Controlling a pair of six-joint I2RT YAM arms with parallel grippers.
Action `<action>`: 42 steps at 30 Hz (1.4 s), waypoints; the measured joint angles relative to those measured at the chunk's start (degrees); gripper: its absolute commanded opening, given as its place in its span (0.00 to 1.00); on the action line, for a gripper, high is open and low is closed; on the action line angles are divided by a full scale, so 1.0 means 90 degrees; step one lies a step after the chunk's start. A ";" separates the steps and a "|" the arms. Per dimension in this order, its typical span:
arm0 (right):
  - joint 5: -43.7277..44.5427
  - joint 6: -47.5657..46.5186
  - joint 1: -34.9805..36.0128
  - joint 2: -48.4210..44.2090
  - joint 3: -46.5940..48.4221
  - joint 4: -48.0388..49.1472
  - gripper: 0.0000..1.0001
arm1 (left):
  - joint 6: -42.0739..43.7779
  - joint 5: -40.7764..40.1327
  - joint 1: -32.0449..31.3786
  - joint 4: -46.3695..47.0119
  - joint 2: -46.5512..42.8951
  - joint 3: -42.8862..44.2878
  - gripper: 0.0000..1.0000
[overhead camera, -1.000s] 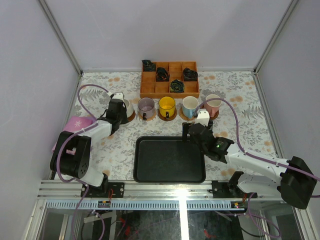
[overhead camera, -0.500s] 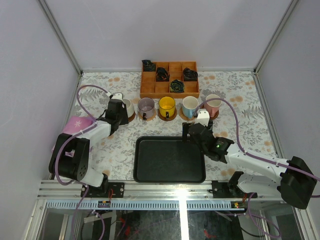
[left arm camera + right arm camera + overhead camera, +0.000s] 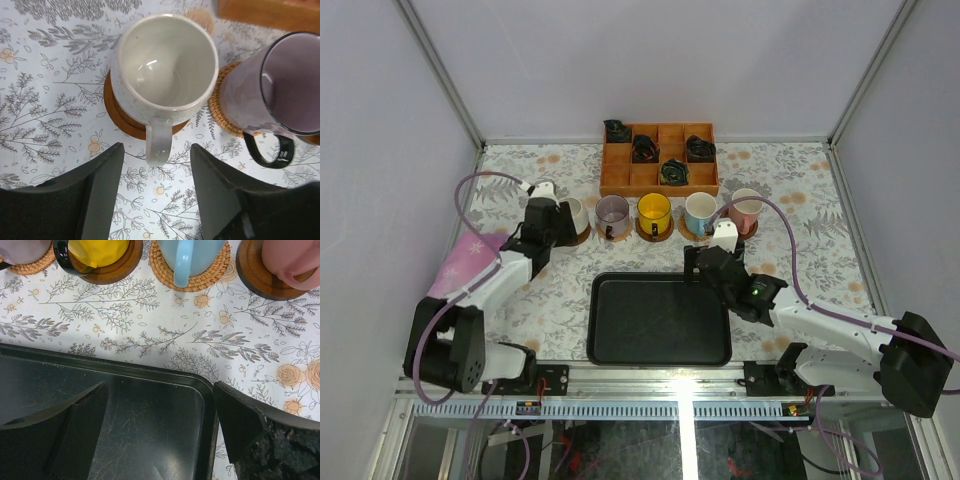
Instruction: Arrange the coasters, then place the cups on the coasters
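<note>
Floral tablecloth (image 3: pixel 50 75): cream cup (image 3: pixel 165 65) sits just beyond left end effector (image 3: pixel 156 152).

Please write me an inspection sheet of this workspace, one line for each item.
Surface: table with floral cloth; no spills seen.
Job's things: cream-white mug, mauve-purple mug, yellow mug, light blue mug and pink mug stand in one row, each on a coaster: three dark wooden coasters, two tan woven coasters.
Clutter: black rectangular tray, empty; wooden compartment box with dark items; pink patterned item at left.
Grippers: left gripper open, fingers either side of the cream-white mug's handle, not touching; right gripper open, empty, over the tray's corner.
Cables: purple cable loops off each arm; the right one runs close by the pink mug.
Surroundings: pale walls; metal rail at the near edge.
</note>
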 measured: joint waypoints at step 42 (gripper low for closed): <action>0.1139 -0.0806 -0.3524 -0.0884 0.0000 0.0685 0.99 | -0.1962 -0.1877 -0.0515 -0.1659 -0.3716 -0.1195 1.00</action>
